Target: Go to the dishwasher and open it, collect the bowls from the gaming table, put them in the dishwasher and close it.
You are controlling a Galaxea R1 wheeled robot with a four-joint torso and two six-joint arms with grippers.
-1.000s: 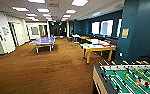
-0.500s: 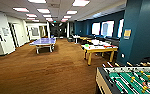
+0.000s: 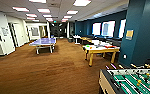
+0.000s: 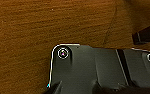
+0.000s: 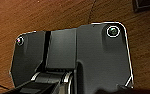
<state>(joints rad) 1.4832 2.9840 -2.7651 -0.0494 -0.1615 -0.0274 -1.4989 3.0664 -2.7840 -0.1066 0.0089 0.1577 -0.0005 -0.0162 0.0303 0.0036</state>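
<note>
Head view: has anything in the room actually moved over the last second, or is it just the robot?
Just the robot: it has driven forward, so the near things slid outward in the picture. The foosball table now shows less at the corner, the white-topped gaming table shifted sideways and the blue ping-pong table hardly shifted. The furniture itself stayed put; nothing was picked up or let go.

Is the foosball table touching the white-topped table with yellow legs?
Apart. The head view shows brown carpet between the foosball table and the white-topped table.

The view has moved forward: the gaming table (image 3: 101, 50) and foosball table (image 3: 131, 81) are now seen further right
</note>
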